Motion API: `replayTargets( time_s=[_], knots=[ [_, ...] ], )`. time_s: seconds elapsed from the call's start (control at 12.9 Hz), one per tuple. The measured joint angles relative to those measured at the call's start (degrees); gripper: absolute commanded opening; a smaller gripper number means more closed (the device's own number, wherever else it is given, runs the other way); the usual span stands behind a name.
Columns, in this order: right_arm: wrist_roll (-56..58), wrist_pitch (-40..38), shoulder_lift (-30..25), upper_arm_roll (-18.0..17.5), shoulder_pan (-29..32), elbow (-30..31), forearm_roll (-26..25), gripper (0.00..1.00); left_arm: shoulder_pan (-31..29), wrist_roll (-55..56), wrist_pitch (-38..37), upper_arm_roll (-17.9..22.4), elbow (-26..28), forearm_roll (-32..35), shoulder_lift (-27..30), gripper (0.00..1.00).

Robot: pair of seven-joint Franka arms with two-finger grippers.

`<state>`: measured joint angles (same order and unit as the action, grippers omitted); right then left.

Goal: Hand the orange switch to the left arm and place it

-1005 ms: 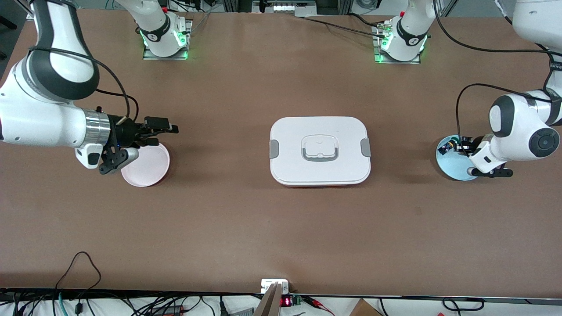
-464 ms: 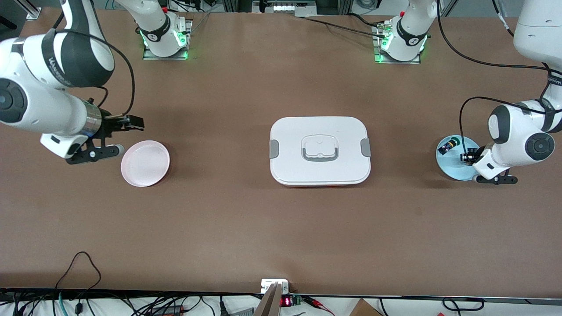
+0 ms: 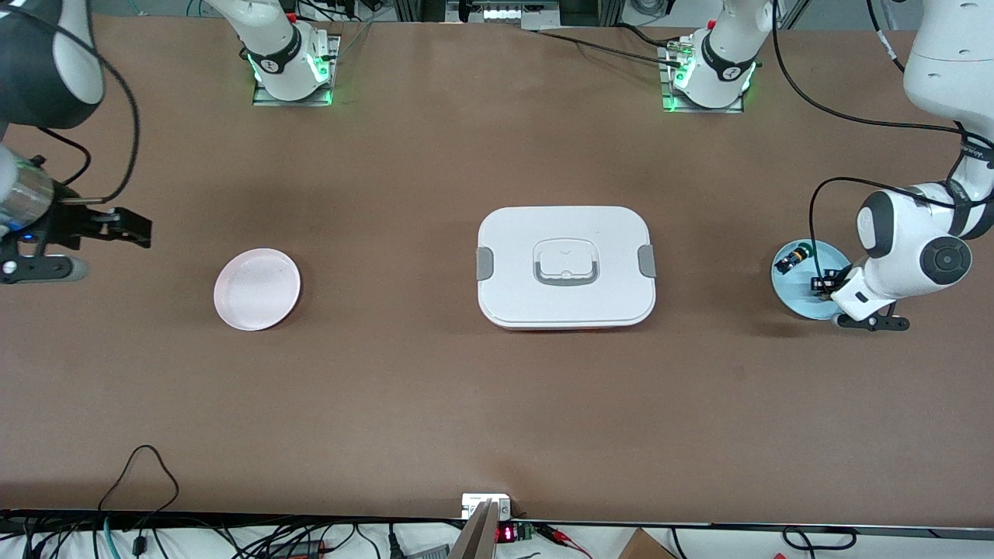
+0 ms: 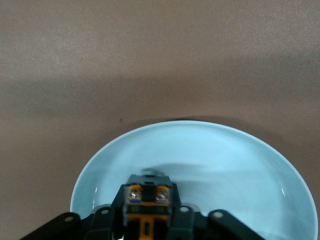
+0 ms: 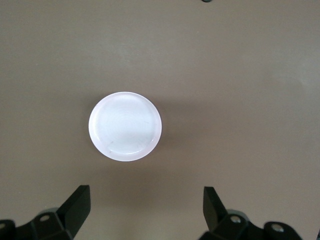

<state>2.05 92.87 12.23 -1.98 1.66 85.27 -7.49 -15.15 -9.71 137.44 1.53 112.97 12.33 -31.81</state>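
Matt brown table point(image 3: 435, 404), glossy plastic box point(image 3: 512, 299)

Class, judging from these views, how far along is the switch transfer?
Nearly done. Done: switch brought to the blue plate; the pink plate holds nothing. In hand: the left gripper is letting go of the orange switch at the blue plate. Left: finishing the release, backing the left gripper away.

The orange switch point(image 4: 146, 206) is sitting on the blue plate point(image 4: 240, 165); the big white box point(image 3: 565, 266) is lying mid-table

The right end effector point(image 3: 116, 229) has pulled away from the pink plate point(image 3: 257, 289) toward the table's end.
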Motion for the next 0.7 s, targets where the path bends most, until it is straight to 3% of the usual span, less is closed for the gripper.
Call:
replayTargets(
  time_s=[0.23,0.39,0.7],
  knots=[
    [-0.27,0.14,-0.49,-0.26,0.04,1.72,1.51,1.00,-0.08,-0.01,0.14,-0.05,-2.74,0.00,0.34,1.00],
    [-0.46,2.82,-3.05,-0.30,-0.04,6.44,2.59,1.00,0.39,-0.05,-1.70,-0.18,-4.19,0.00,2.11,1.00],
    [-0.66,3.40,-7.68,-0.18,0.62,10.72,4.88,1.00,4.80,0.11,-13.96,-0.60,-8.00,-0.31,10.40,1.00]
  ],
)
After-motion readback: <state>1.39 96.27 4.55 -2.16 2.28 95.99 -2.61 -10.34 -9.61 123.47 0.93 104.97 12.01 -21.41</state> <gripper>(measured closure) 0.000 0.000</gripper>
